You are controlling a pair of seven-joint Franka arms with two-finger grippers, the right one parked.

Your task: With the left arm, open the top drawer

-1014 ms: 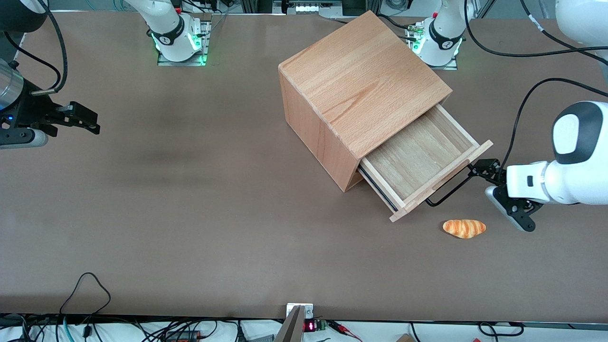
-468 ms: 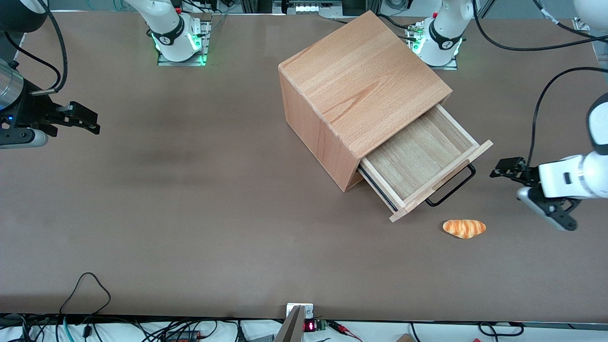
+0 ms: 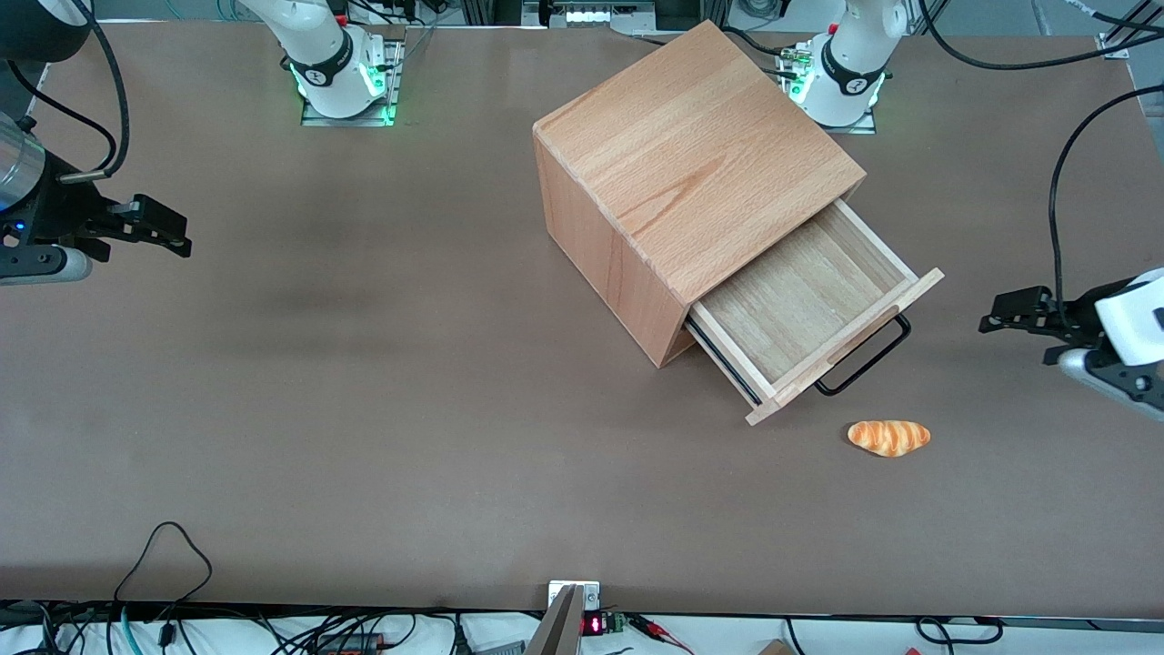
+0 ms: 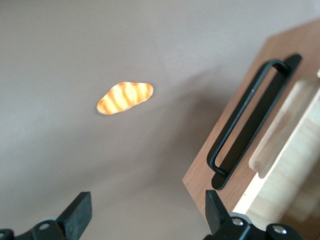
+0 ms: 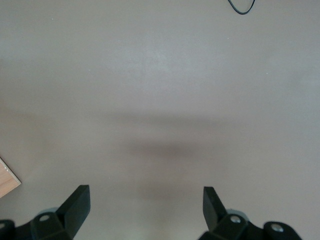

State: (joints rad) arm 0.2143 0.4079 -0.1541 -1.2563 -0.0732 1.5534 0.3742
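Top drawer (image 3: pixel 805 300) pulled out of cabinet (image 3: pixel 673 173). Claw (image 3: pixel 996 320) spread wide, empty, at drawer handle's (image 3: pixel 864 359) 3 o'clock, well apart. Bread roll (image 3: pixel 888 437) on surface (image 3: pixel 364 409), at handle's 5 o'clock.

Top drawer (image 3: pixel 805 309) between cabinet (image 3: pixel 691 173) and end effector (image 3: pixel 991 323).

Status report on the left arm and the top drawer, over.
Gripper open, empty, off toward the working arm's end, apart from the handle. Top drawer pulled out of the cabinet. Bread roll on table nearer the camera, not in the way.
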